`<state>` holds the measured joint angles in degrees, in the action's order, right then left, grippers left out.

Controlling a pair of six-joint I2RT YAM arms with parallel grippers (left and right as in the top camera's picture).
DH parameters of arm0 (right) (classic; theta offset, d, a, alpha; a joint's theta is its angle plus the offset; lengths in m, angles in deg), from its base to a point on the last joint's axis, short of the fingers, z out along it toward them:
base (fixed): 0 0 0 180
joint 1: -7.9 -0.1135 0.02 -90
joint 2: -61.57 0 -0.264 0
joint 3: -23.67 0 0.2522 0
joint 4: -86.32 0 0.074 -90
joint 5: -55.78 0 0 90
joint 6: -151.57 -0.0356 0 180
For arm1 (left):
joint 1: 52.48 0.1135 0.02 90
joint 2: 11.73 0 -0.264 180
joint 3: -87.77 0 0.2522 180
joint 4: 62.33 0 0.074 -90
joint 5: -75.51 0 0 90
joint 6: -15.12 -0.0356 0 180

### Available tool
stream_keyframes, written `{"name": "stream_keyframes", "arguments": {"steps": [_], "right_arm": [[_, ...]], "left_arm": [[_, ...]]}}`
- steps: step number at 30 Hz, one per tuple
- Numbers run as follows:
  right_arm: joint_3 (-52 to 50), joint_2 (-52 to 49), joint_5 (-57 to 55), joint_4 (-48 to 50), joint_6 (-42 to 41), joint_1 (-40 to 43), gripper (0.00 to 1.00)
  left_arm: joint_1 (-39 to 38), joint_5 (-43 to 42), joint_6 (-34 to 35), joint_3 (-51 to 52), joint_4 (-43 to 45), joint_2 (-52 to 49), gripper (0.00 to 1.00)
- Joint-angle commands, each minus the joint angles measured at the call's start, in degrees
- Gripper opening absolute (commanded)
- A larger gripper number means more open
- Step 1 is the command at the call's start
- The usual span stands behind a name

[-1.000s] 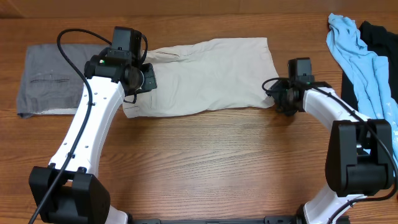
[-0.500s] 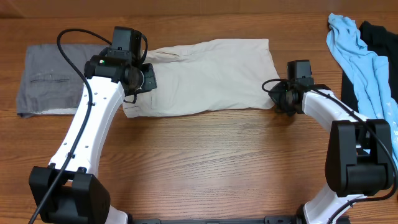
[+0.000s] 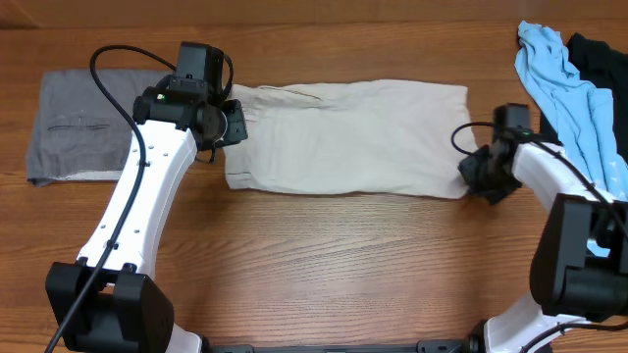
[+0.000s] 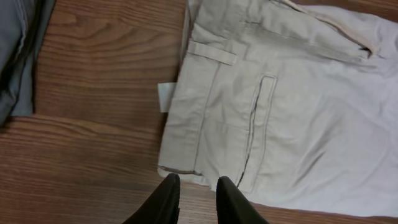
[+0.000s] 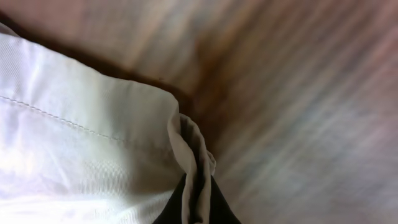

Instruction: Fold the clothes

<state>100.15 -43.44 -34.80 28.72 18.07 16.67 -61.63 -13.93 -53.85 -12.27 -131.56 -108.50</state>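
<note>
The clothes, pale beige shorts (image 3: pixel 343 137), lie flat across the middle of the table, waistband to the left. My right gripper (image 3: pixel 481 176) is at their right edge, shut on a bunched bit of hem; the right wrist view shows the shorts' fabric (image 5: pixel 81 149) pinched between that gripper's (image 5: pixel 198 193) dark fingers. My left gripper (image 3: pixel 228 126) hovers by the waistband corner. In the left wrist view this gripper (image 4: pixel 198 183) stands slightly open with only wood in the gap, just short of the shorts (image 4: pixel 298 118) with their welt pocket and white tag.
A folded grey garment (image 3: pixel 83 123) lies at the far left, its edge also showing in the left wrist view (image 4: pixel 15 50). A light blue cloth (image 3: pixel 564 88) and a black garment (image 3: pixel 599 54) are piled at the back right, close to my right arm.
My right gripper shut on the hem and pulled it to the right, dragging and stretching the shorts flatter. The left jaws parted slightly and the waistband slid away from them.
</note>
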Motion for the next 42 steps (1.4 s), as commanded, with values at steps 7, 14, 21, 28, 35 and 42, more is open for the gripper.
{"name": "stream_keyframes", "arguments": {"steps": [7, 14, 21, 28, 35, 42], "right_arm": [[7.3, 1.5, -3.0, -9.6, 8.0, 0.6, 0.74], [23.6, 1.5, 5.2, -20.4, 16.8, 0.6, 0.82], [28.1, 1.5, 13.7, -20.8, 19.7, 0.6, 1.00], [28.0, 1.5, 13.7, -20.8, 19.7, 0.6, 1.00], [28.0, 1.5, 13.7, -20.8, 19.7, 0.6, 1.00], [28.0, 1.5, 13.7, -20.8, 19.7, 0.6, 1.00]], "left_arm": [[-0.4, -8.4, 0.8, 0.1, 6.1, -0.5, 0.04], [-3.8, -15.5, -5.6, 0.1, 14.3, -1.4, 0.04], [-7.0, -20.1, -6.5, 0.1, 20.6, -9.6, 0.04], [-6.9, -20.8, -7.5, 0.1, 26.4, -18.1, 0.04], [-6.8, -15.7, -7.3, 0.1, 34.2, -22.6, 0.04], [-5.9, -5.6, -5.1, 0.1, 43.2, -26.8, 0.04]]}}
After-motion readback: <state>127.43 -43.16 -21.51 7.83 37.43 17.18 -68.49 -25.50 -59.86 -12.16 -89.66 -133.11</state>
